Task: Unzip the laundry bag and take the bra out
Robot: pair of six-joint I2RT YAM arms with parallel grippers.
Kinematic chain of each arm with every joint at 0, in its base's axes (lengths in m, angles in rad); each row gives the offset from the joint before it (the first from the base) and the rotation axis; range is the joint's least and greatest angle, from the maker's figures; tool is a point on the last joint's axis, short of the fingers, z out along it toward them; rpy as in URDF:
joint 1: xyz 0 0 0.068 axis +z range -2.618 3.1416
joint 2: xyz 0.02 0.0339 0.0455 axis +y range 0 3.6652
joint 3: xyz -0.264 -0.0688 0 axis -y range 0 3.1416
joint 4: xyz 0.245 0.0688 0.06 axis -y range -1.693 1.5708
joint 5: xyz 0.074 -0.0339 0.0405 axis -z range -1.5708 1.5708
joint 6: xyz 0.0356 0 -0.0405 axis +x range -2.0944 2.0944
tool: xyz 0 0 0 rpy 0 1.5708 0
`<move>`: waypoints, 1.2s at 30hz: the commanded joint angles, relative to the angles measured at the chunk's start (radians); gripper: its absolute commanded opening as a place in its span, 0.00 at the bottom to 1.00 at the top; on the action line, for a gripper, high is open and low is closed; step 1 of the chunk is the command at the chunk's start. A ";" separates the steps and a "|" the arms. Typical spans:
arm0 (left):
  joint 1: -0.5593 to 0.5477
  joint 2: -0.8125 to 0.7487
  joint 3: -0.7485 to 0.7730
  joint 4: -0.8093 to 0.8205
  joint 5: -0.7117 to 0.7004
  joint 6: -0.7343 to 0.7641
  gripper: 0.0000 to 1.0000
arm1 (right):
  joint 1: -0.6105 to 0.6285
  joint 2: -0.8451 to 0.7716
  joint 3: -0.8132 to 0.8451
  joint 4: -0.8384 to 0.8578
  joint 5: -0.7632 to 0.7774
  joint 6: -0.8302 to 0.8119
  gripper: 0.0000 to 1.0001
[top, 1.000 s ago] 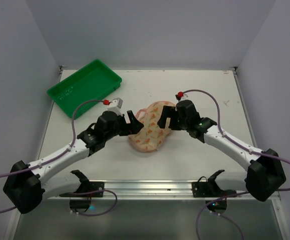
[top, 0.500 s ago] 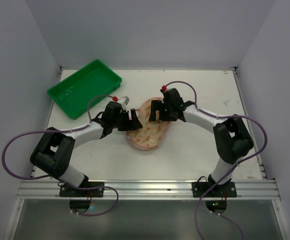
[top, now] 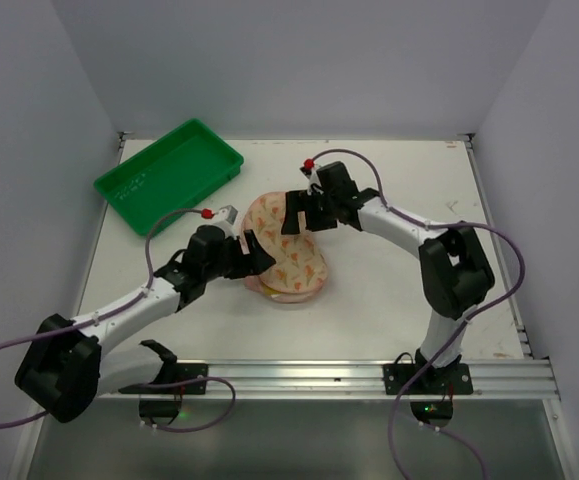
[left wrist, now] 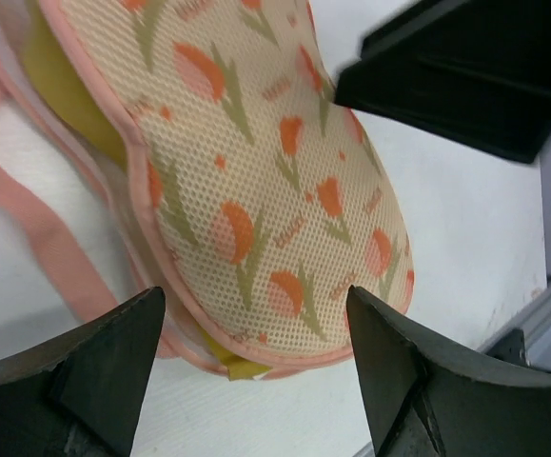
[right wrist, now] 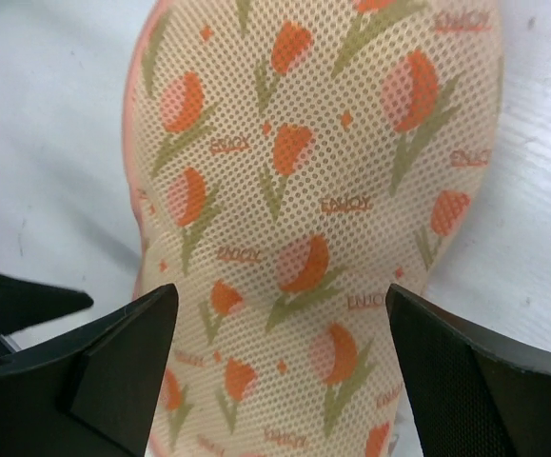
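The bag [top: 287, 255] lies flat on the white surface [top: 389, 290], near the middle and between the two arms, well apart from the green tray [top: 169, 172] at the far left. It is a rounded, padded case of cream-peach mesh printed with orange-pink tulips on olive-green stems, with the small word "ENJOY" repeated among them. A pink trim runs all round its edge. In the left wrist view a pink loop [left wrist: 37, 224] trails from its side onto the surface. In the same view something yellow [left wrist: 61, 81] shows along the rim under the trim, at the top left and again at the near end. How far the zip is undone cannot be told.

The left gripper [left wrist: 256, 300] sits at the bag's near-left edge with its fingers spread wide, the bag's end showing between them and nothing held. The right gripper [right wrist: 282, 290] hangs over the bag's far end, its fingers also wide apart and holding nothing, with the printed mesh filling the gap between them. Whether either gripper touches the fabric is unclear.
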 commanded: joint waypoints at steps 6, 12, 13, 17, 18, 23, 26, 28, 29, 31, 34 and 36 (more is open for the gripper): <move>0.067 0.099 0.154 -0.105 -0.138 -0.047 0.81 | -0.003 -0.403 -0.039 -0.074 0.222 0.033 0.99; 0.090 0.232 0.226 -0.008 -0.106 -0.064 0.75 | -0.012 -0.615 -0.170 -0.107 0.302 0.049 0.99; 0.090 0.252 0.242 -0.008 -0.104 -0.061 0.71 | -0.012 -0.666 -0.203 -0.108 0.302 0.049 0.99; 0.095 0.340 0.305 -0.019 -0.109 -0.046 0.66 | -0.013 -0.776 -0.282 -0.125 0.319 0.053 0.99; 0.096 0.351 0.311 -0.017 -0.109 -0.043 0.65 | -0.013 -0.796 -0.296 -0.125 0.321 0.057 0.99; 0.096 0.397 0.329 -0.013 -0.084 -0.047 0.60 | -0.013 -0.896 -0.369 -0.125 0.359 0.052 0.99; 0.096 0.392 0.340 -0.022 -0.074 -0.052 0.54 | -0.015 -0.927 -0.389 -0.128 0.374 0.050 0.99; 0.096 0.380 0.349 -0.026 -0.066 -0.050 0.47 | -0.016 -0.938 -0.399 -0.128 0.374 0.052 0.99; 0.096 0.368 0.360 -0.025 -0.062 -0.047 0.47 | -0.016 -0.944 -0.402 -0.128 0.377 0.052 0.99; 0.096 0.361 0.369 0.006 -0.026 -0.041 0.47 | -0.016 -0.948 -0.408 -0.128 0.379 0.052 0.99; 0.092 0.372 0.398 0.049 0.039 -0.041 0.47 | -0.016 -0.964 -0.406 -0.131 0.388 0.052 0.99; 0.079 0.394 0.446 0.087 0.072 -0.049 0.47 | -0.016 -0.979 -0.402 -0.133 0.402 0.049 0.99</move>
